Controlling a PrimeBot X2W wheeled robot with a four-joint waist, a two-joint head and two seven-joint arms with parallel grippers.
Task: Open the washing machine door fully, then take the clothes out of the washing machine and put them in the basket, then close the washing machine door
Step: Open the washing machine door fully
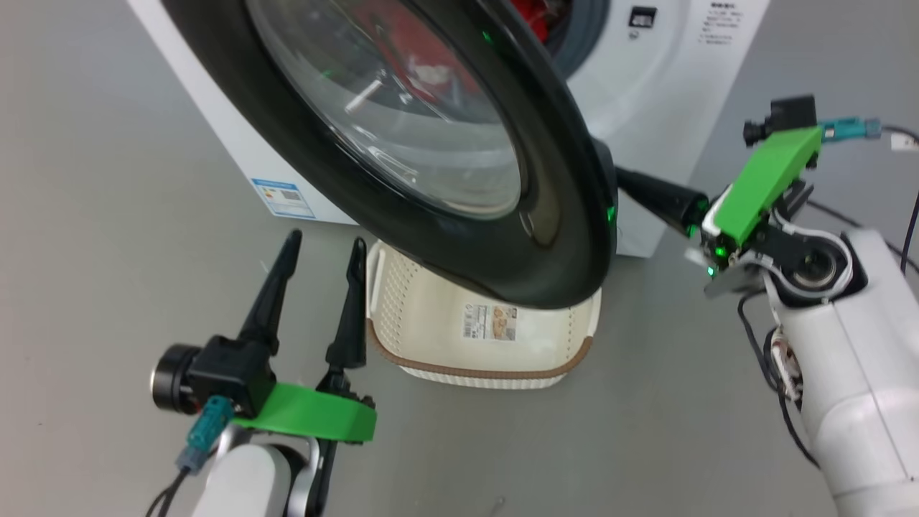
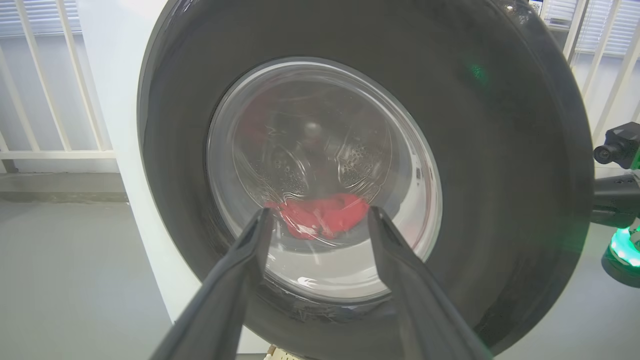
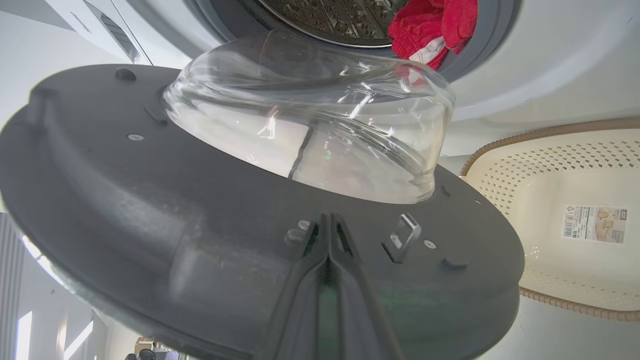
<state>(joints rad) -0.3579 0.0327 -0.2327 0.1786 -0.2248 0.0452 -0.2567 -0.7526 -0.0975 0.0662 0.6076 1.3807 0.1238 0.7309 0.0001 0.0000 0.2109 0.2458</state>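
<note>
The washing machine door stands partly open, black rim and bulging glass window swung out over the basket. My right gripper is shut, with its tips against the door's grey inner face; in the head view its fingers reach behind the door's right edge. At the lower left my left gripper is open and holds nothing, facing the door's outer side. Red clothes lie in the washing machine at the drum mouth, and red clothes also show through the glass.
The cream basket stands on the grey floor right in front of the washer, partly under the door, with a paper label on its bottom. A blue label sits low on the washer. White railings stand behind.
</note>
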